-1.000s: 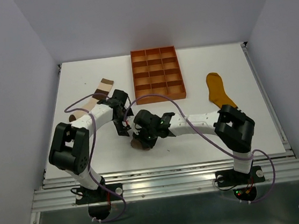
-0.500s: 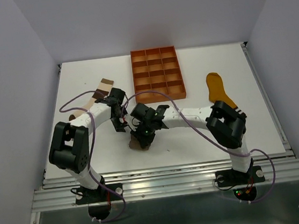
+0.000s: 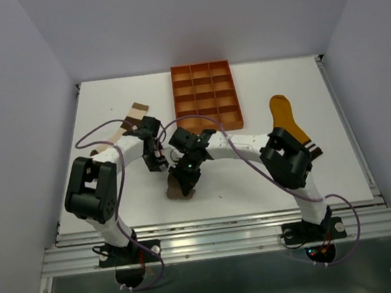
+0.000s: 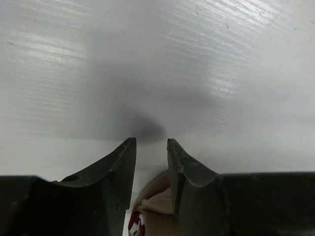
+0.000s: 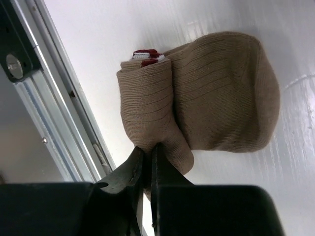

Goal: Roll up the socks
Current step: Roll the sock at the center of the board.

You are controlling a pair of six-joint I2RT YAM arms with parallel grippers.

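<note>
While left gripper [image 4: 150,142] narrows, half-open with tips empty, right gripper [image 5: 147,150] stays clamped on rolled taupe sock [image 5: 216,88] (roll nearly done).

Taupe sock [image 5: 216,93]: ribbed knit cloth, matt, soft folds. Worktop [image 4: 157,59]: white, faint grain lines, semi-gloss sheen. Right end effector [image 5: 147,150] and left end effector [image 4: 150,145]: dark matt plastic, slightly textured. Orange tray [image 3: 204,96]: rigid plastic, dull finish. Edge rail [image 5: 49,98]: brushed metal. Mustard sock [image 3: 284,115]: matt cloth.
</note>
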